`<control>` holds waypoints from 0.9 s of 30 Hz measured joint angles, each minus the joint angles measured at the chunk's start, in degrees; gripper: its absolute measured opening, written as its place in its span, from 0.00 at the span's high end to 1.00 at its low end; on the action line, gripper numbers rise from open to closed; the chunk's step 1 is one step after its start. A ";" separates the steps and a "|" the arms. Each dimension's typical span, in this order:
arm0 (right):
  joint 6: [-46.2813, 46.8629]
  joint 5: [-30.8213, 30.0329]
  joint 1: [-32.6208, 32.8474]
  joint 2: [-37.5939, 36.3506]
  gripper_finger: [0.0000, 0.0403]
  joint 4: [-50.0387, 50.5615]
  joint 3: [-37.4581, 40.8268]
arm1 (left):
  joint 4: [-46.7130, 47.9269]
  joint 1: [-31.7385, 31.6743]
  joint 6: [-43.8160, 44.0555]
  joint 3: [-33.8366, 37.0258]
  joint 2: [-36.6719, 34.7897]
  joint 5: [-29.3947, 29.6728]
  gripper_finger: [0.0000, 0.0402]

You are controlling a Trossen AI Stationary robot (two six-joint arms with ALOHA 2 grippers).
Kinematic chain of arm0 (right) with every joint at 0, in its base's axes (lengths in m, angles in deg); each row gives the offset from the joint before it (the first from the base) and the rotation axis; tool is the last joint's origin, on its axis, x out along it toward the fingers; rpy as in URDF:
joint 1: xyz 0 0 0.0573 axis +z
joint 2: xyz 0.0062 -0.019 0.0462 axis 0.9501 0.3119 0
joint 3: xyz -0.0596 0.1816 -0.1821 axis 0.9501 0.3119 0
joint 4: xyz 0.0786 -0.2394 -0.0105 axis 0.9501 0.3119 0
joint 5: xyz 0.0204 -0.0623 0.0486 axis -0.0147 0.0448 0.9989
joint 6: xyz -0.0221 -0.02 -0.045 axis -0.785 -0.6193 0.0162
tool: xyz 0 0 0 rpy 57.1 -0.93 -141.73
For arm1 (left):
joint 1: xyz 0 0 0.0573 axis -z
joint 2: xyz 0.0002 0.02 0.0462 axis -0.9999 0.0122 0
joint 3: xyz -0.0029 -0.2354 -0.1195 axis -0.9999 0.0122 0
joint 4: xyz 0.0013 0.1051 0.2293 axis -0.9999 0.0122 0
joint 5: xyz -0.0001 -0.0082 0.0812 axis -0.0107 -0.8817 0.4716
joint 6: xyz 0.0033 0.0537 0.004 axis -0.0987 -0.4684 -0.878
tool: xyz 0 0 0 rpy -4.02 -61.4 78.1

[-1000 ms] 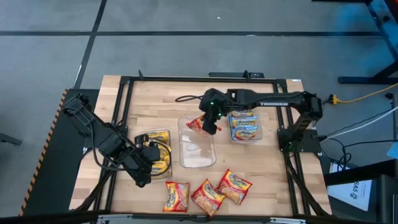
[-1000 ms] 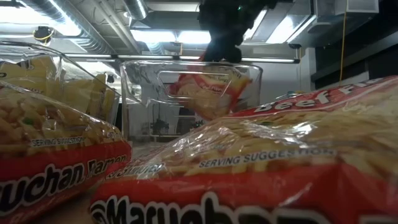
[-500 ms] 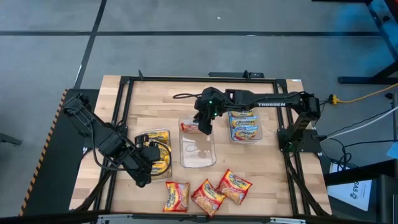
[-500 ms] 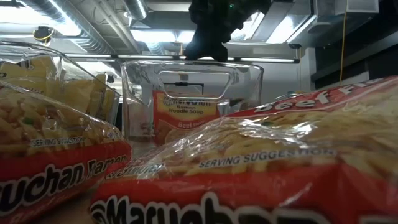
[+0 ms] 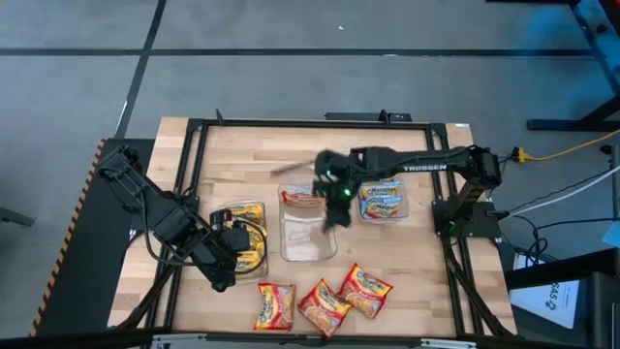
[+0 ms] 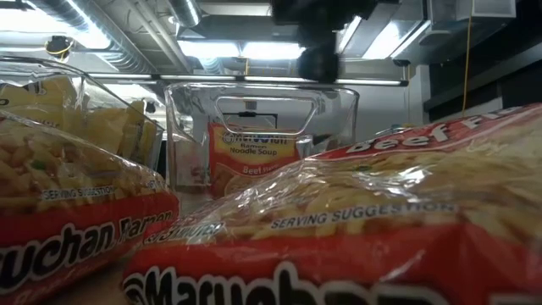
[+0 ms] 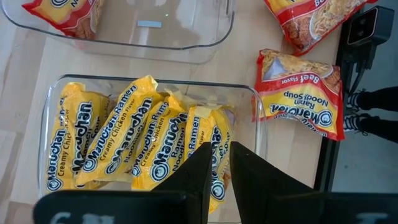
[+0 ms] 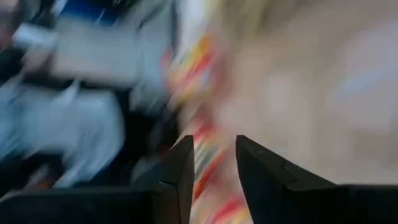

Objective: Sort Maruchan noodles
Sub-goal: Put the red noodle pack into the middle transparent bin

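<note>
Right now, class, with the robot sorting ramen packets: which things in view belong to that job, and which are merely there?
Part of the job:
- red packet in the middle tray
- yellow packets, left tray
- packets, right tray
- three loose red packets, near edge
- right gripper, open above the middle tray

Merely there:
- left gripper, waiting over the yellow packets
- yellow cable

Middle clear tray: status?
Right pincer open, empty, above clear plastic middle tray. One red-orange noodle packet inside. Left pincer over yellow packets. Nothing blocking.

Three clear plastic trays (image 5: 308, 247) sit on a wooden table (image 5: 242, 155) over grey floor (image 5: 291, 58).
</note>
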State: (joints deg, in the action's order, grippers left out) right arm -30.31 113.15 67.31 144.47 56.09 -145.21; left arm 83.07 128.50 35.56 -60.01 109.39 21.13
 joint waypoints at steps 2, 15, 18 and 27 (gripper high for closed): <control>-0.28 6.25 2.31 -0.14 0.71 6.86 0.00 | 0.00 0.00 -0.02 0.00 0.00 0.00 0.87; 17.37 -36.41 24.85 -0.25 0.71 34.25 0.04 | 0.03 0.00 -0.32 -0.01 0.00 2.53 0.87; 29.07 -43.07 29.42 -0.25 0.71 34.44 0.04 | -0.01 -0.02 -0.24 -0.01 0.00 3.06 0.87; 57.69 -45.83 44.06 -0.37 0.71 52.11 0.03 | -0.02 -0.02 -0.31 0.00 0.00 3.08 0.87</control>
State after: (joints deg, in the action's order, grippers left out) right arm 27.37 67.32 111.37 144.10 108.20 -145.18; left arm 83.05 128.48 35.25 -60.01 109.39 24.21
